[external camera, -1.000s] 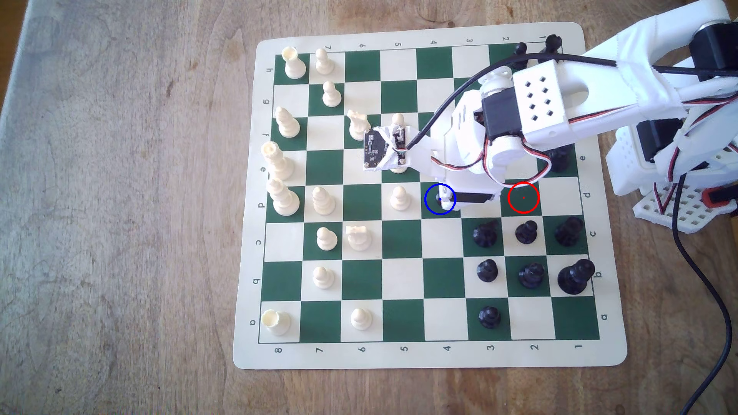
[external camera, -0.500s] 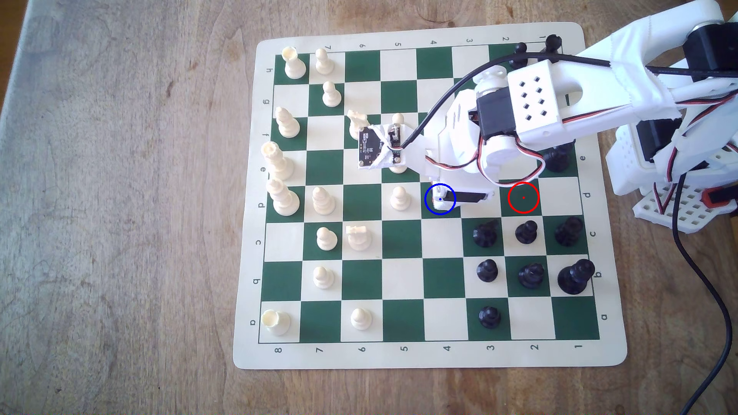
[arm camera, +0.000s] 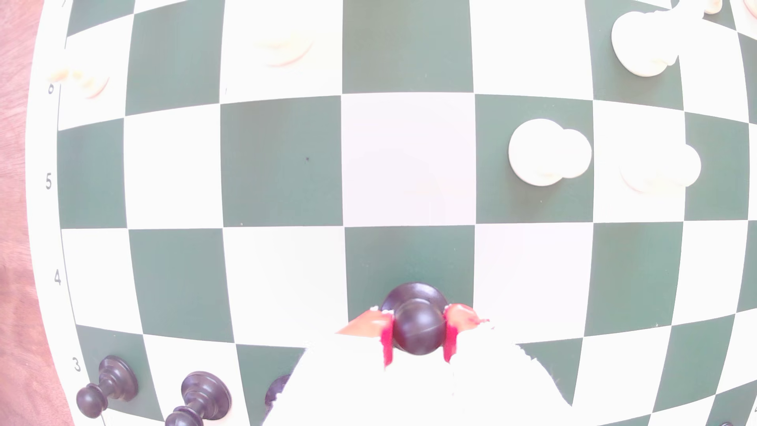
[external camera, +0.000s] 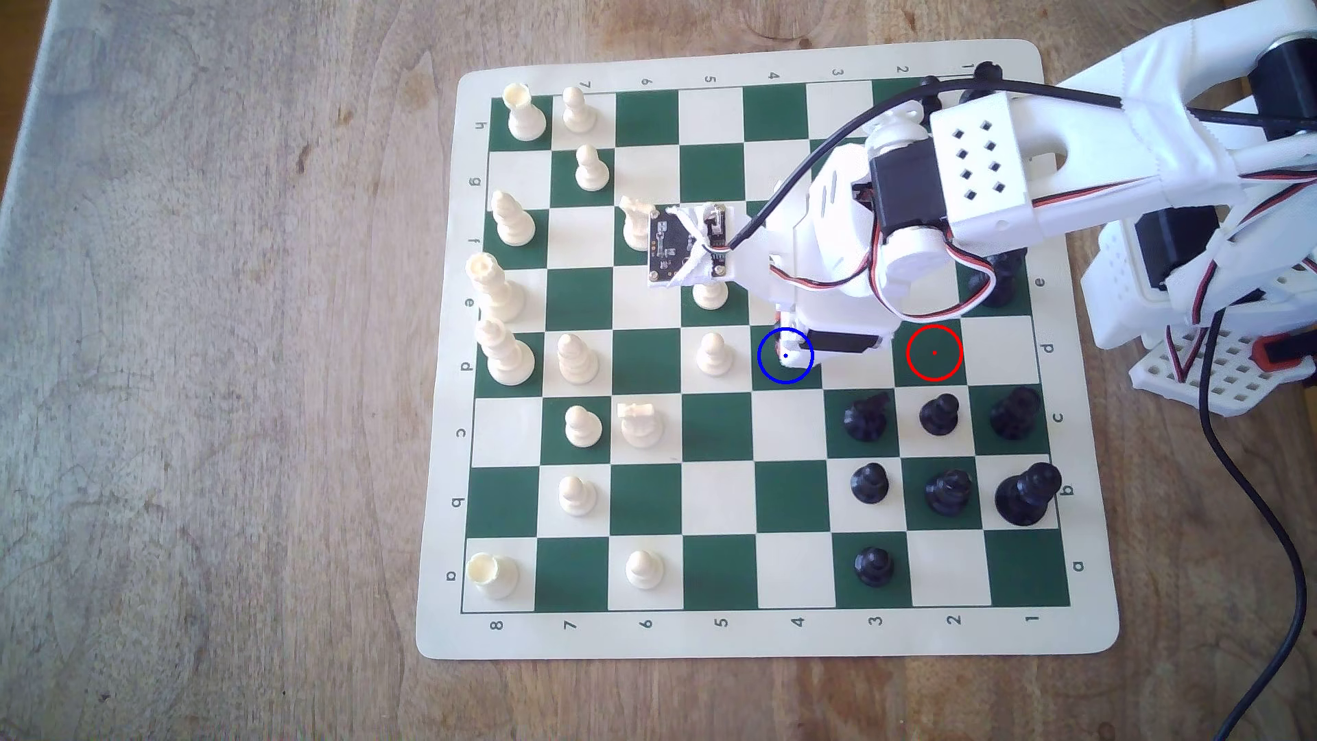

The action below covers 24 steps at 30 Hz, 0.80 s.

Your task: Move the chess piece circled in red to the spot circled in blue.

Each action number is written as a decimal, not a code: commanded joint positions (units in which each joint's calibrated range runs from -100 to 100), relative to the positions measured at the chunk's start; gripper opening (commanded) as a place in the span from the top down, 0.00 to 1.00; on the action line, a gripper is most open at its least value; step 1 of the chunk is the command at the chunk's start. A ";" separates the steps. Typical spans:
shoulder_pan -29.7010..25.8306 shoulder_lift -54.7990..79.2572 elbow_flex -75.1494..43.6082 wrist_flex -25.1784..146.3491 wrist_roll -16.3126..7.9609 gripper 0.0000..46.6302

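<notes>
The chess piece [arm camera: 418,327], a glossy black pawn, stands with its base on a dark green square [arm camera: 409,258] in the wrist view. My gripper [arm camera: 418,317] is shut on its ball head, a red pad pressed against each side. In the exterior view the gripper [external camera: 792,354] reaches down inside the blue ring that marks the spot [external camera: 768,358], and its white fingers hide the pawn there. The red-ringed square [external camera: 934,353] two squares toward the exterior view's right is bare.
A cream-white pawn [external camera: 713,354] stands one square to the exterior view's left of the spot. Black pieces [external camera: 866,417] fill the rows toward the board's near right. More white pieces [external camera: 579,360] line the left half. The arm's base [external camera: 1204,306] and a black cable [external camera: 1254,499] lie off the board's right edge.
The wrist and forearm have swung a little toward the exterior view's right and far side, carrying the camera board along. The fingertips stay inside the blue ring.
</notes>
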 commanded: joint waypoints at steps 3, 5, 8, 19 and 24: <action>0.15 -2.04 0.36 -3.13 -0.34 1.00; 0.15 -1.87 0.36 -3.21 -0.34 1.00; 0.22 -1.53 0.99 -4.11 -0.34 1.00; -0.40 0.42 2.81 -6.49 -0.78 0.92; -0.48 1.10 2.90 -6.24 -0.88 0.91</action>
